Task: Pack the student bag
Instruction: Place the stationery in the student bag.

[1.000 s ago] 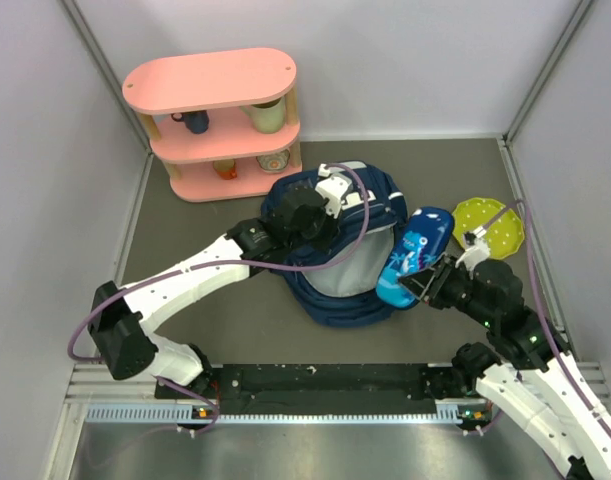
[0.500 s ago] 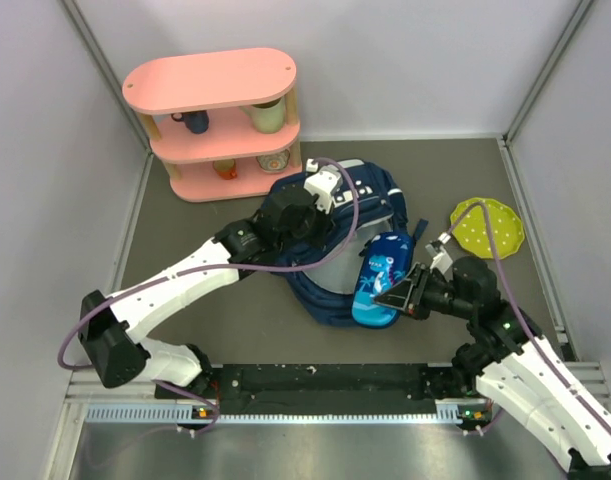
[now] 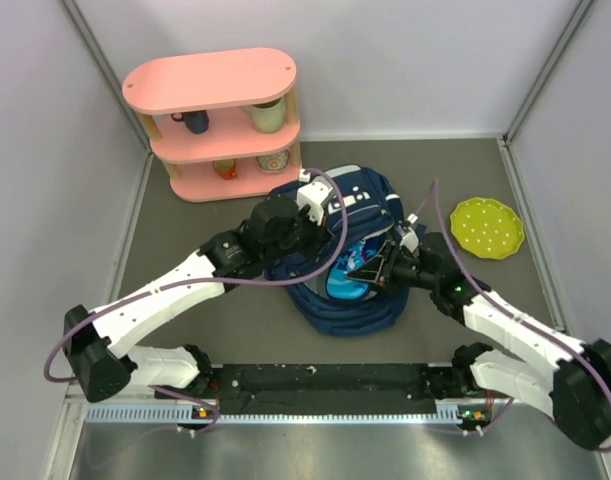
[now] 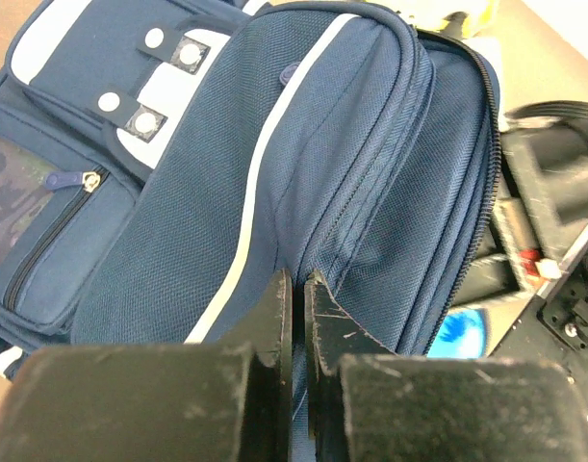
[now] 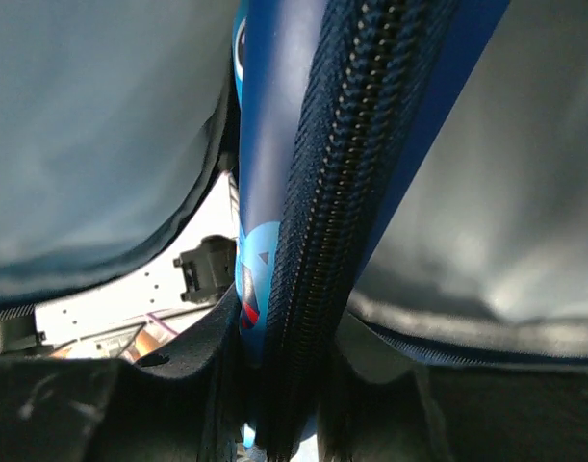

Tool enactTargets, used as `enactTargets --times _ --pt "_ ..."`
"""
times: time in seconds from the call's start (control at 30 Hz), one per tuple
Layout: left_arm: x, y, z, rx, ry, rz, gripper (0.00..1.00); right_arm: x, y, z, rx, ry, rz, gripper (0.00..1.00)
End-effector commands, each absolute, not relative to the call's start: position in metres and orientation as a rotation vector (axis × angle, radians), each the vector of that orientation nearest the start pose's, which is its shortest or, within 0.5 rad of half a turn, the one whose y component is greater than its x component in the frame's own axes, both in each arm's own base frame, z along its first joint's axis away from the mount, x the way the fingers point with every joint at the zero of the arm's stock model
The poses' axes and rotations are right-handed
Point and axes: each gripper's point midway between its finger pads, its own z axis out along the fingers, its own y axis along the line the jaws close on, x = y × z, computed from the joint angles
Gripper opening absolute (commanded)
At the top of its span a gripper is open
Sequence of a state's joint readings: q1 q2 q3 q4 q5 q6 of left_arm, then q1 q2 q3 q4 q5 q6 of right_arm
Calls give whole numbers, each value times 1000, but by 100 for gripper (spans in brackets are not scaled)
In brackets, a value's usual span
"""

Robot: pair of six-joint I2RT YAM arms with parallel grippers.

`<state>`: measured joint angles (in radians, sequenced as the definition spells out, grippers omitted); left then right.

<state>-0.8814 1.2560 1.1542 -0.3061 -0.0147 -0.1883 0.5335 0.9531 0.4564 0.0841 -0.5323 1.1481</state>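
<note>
The student bag (image 3: 370,195) lies in the middle of the table, navy with white stripes, its main compartment held open. My left gripper (image 3: 307,235) is shut on the fabric of the bag's upper flap (image 4: 351,173), pinching a fold between its jaws (image 4: 298,289). My right gripper (image 3: 365,270) is shut on a bright-blue pencil case (image 3: 342,283) that sits inside the bag's opening. In the right wrist view the pencil case (image 5: 269,144) with its black zipper stands between my fingers (image 5: 284,385), and the bag's pale lining (image 5: 101,125) is on both sides.
A pink three-tier shelf (image 3: 220,120) with cups stands at the back left. A yellow-green dotted plate (image 3: 488,227) lies at the right of the bag. Grey walls close the table on three sides.
My right gripper has carried the pencil case left from beside the bag into its opening. The left gripper has kept hold of the flap and shifted slightly left.
</note>
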Motion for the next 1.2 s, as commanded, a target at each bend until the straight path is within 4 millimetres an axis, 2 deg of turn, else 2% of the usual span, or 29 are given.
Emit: enactTargets --times 0.0,0.03,0.1,0.2,0.23,0.3,0.33,0.43,0.53,0.57,0.67,0.7,0.77,0.8,0.9,1.03,1.07,1.1,1.17 --pt "239 -323 361 603 1593 -867 0 231 272 213 223 2047 1605 4" --pt "240 -322 359 596 1601 -867 0 239 278 200 245 2080 1605 6" --pt "241 -322 354 583 1609 -861 0 250 285 202 258 2036 1640 8" --pt "243 -322 351 567 1624 -859 0 262 285 170 282 2102 1515 20" --pt "244 -322 349 564 1630 -859 0 264 280 154 323 2163 1452 28" --pt "248 -318 347 541 1643 -826 0 262 274 139 300 2221 1394 35" --pt "250 -317 345 538 1650 -816 0 257 267 123 327 2292 1330 44" --pt "250 -316 342 536 1657 -806 0 247 251 104 335 2338 1218 63" --pt "250 -317 338 539 1664 -807 0 236 240 99 345 2335 1183 69" --pt "251 -317 336 539 1669 -803 0 233 236 103 349 2321 1181 70" --pt "252 -318 335 541 1672 -805 0 227 225 98 387 2335 1127 71" --pt "253 -318 333 541 1677 -802 0 230 222 107 397 2289 1124 72" --pt "252 -319 332 544 1681 -804 0 228 218 107 421 2264 1124 72" --pt "252 -319 332 540 1679 -805 0 231 216 115 429 2219 1131 71" --pt "251 -319 329 541 1686 -809 0 238 216 121 431 2177 1132 65" --pt "250 -320 325 549 1696 -817 0 256 224 130 425 2125 1143 56" --pt "249 -321 323 555 1699 -818 0 258 226 131 422 2121 1152 51" --pt "250 -321 322 550 1702 -816 0 263 231 138 405 2105 1173 41" --pt "250 -320 320 548 1709 -812 0 270 238 143 382 2081 1201 32"
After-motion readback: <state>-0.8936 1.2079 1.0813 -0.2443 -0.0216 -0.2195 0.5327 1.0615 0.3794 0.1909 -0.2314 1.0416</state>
